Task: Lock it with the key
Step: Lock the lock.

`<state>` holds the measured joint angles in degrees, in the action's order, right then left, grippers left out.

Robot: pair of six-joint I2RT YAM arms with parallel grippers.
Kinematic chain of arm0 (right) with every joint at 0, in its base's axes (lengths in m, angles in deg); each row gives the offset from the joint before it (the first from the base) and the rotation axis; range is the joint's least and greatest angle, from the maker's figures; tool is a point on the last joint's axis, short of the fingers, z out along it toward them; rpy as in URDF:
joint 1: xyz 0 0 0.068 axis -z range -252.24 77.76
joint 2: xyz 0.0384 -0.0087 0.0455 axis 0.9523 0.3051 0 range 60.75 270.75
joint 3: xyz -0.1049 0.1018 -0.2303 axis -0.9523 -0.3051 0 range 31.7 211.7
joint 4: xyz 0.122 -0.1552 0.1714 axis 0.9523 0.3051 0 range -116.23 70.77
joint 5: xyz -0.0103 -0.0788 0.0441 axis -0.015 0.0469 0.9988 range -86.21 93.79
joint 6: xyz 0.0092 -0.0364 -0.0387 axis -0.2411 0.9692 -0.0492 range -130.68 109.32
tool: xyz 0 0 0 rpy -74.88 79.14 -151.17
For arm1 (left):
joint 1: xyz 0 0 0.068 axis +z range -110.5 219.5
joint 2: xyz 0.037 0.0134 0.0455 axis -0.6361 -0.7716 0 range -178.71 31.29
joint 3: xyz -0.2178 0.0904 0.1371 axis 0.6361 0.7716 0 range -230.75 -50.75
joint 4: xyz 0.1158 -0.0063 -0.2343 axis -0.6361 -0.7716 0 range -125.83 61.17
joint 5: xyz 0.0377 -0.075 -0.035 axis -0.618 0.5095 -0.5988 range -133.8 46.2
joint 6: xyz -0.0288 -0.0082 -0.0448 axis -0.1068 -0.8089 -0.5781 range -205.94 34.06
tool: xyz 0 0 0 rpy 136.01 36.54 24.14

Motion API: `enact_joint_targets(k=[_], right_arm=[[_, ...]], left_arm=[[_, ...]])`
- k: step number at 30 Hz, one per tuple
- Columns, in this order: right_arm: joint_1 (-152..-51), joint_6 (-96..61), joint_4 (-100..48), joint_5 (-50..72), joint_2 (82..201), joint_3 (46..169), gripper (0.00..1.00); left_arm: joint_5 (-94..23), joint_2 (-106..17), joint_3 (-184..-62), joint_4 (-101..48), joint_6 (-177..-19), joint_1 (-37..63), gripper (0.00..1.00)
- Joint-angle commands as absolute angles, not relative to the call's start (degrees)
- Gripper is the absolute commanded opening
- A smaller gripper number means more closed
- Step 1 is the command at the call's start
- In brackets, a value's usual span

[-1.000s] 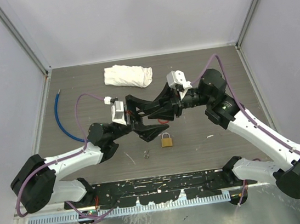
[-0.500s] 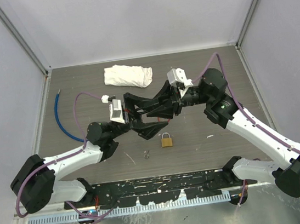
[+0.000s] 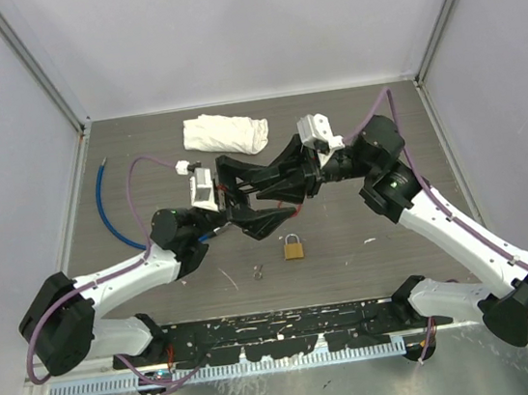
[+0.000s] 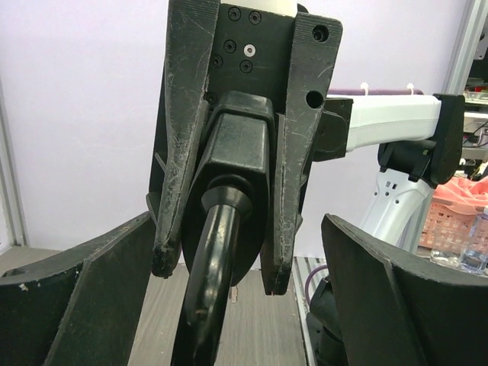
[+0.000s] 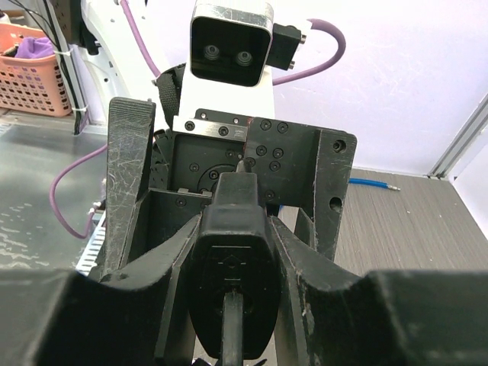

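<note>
At the far left of the counter (image 3: 364,218) I see a blue cable (image 3: 103,207) lying curved along the edge. Further back there is a crumpled white cloth (image 3: 226,132).

My left arm reaches in over the middle. The left tool (image 4: 240,223) stands wide open, its two fingers (image 4: 84,297) spread well apart and gripping nothing. Between them, without touching them, sits the black head of the key (image 4: 238,152).

Below and in front of the meeting point a small metal bit (image 3: 258,273) lies on the counter; I cannot tell what it is. Just to its right is the brass padlock (image 3: 293,246), flat on the counter, apart from both arms and well below the key.

From the right side comes the right tool (image 5: 235,229), closed on the key's black head and holding it in the air, so the two tools face each other nose to nose.
</note>
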<state>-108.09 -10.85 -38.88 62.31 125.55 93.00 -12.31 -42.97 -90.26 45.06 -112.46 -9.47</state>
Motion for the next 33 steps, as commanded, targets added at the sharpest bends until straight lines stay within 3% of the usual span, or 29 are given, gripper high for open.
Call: enact_joint_targets(k=[1, 33], right_arm=[[-115.9, -11.8, -26.9, 66.4, 134.8, 89.8, 0.01], [-119.8, -4.7, -12.7, 66.4, 141.5, 96.7, 0.01]], left_arm=[[-5.3, -45.8, -98.8, 38.8, -113.4, -14.1, 0.88], [-2.2, -46.0, -103.5, 26.5, -111.6, -13.8, 0.93]])
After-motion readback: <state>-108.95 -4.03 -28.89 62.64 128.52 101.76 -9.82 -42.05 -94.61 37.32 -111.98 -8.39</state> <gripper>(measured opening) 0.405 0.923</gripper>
